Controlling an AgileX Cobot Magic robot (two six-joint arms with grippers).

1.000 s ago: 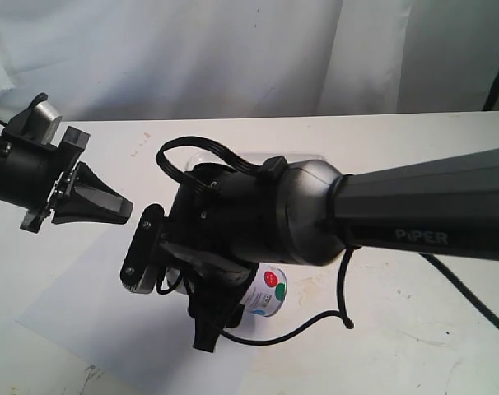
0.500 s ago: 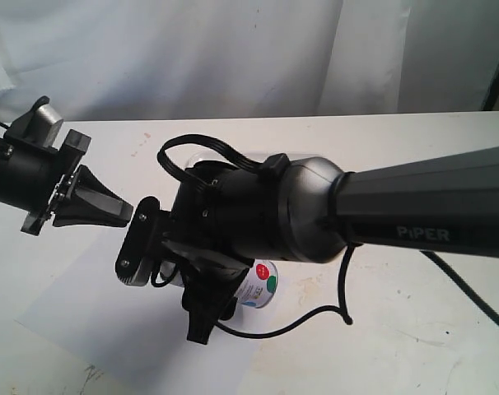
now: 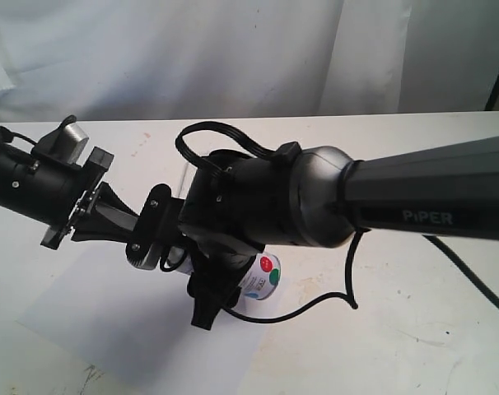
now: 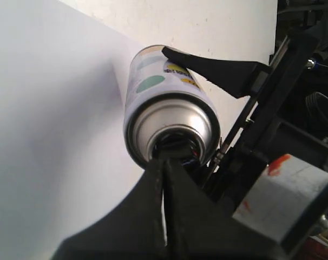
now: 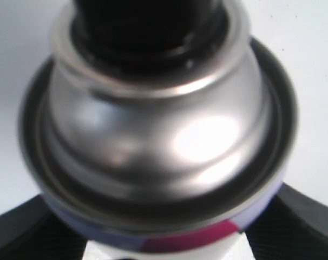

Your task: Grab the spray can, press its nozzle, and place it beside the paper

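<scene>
The right gripper is clamping the spray can at lower centre of the exterior view, above the edge of the paper; the left gripper, jaws together, is pushing at the nozzle. An off-centre push is likely risking the tips slipping off, or twisting the can loose.

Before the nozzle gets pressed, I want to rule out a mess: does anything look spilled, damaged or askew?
Nothing looks spilled or damaged. The spray can lies tilted in the right gripper, top toward the shut left gripper, which is at the nozzle. The paper is flat and clean; the table has a few faint scuffs.
</scene>
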